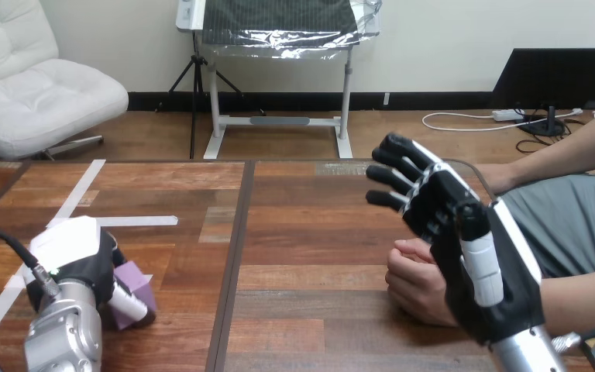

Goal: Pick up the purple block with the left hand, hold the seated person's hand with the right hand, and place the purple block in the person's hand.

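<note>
At table's (302, 232) left, the left hand's (85, 260) fingers (128, 303) clasp the purple block (138, 284).

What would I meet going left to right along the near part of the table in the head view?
left hand, curled on the block → purple block → person's hand, closed in a fist → right hand, fingers straight, partly in front of that fist

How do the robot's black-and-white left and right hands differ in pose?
The left hand lies on the wooden table, curled round the purple block; the right hand is raised and open, holding nothing. The right hand is by the person's hand; the left is far off. Same build.
</note>
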Controlling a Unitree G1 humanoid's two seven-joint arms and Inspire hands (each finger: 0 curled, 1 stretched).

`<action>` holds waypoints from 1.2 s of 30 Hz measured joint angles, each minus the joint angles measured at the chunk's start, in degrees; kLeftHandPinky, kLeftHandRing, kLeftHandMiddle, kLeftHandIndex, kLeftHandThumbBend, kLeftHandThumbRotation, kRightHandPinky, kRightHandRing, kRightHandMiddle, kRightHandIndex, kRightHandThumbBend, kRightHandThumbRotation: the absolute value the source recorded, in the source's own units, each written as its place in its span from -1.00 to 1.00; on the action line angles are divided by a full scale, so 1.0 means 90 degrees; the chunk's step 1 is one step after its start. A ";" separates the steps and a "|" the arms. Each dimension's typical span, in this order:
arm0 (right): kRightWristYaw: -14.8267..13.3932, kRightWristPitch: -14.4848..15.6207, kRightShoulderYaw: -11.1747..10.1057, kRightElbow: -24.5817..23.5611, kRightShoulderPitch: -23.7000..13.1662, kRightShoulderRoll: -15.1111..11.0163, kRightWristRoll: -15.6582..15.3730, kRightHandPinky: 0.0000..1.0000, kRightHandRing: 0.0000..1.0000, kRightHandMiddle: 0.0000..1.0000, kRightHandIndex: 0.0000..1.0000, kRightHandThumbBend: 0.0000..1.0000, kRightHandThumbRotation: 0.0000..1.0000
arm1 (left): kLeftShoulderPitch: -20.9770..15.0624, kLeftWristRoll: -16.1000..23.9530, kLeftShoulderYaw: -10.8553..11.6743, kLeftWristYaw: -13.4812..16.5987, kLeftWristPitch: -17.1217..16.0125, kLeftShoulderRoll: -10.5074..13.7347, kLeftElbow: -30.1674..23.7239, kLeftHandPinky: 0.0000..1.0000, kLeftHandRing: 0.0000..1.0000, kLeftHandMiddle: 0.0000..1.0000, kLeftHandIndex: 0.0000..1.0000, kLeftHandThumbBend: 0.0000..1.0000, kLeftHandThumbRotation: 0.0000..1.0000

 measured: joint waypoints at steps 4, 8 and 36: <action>-0.0039 -0.0163 -0.0100 0.0207 -0.0224 -0.0120 -0.0173 0.61 0.72 0.76 0.73 0.76 0.76 | 0.0053 0.0000 0.0058 -0.0012 0.0052 -0.0044 -0.0263 -0.76 -0.59 -0.35 -0.13 0.54 -1.00; -0.0161 -0.0324 -0.0210 0.0444 -0.0485 -0.0281 -0.0446 0.61 0.72 0.76 0.74 0.80 0.79 | 0.0094 0.0002 0.0097 -0.0066 0.0099 -0.0055 -0.0565 -0.76 -0.59 -0.35 -0.13 0.53 -1.00; -0.0540 -0.1525 -0.0781 0.2399 -0.1822 -0.2202 -0.1959 0.69 0.81 0.86 0.86 0.85 0.73 | 0.0151 0.0065 0.0347 -0.1063 0.0626 -0.0064 -0.2932 -0.66 -0.54 -0.34 -0.10 0.48 -1.00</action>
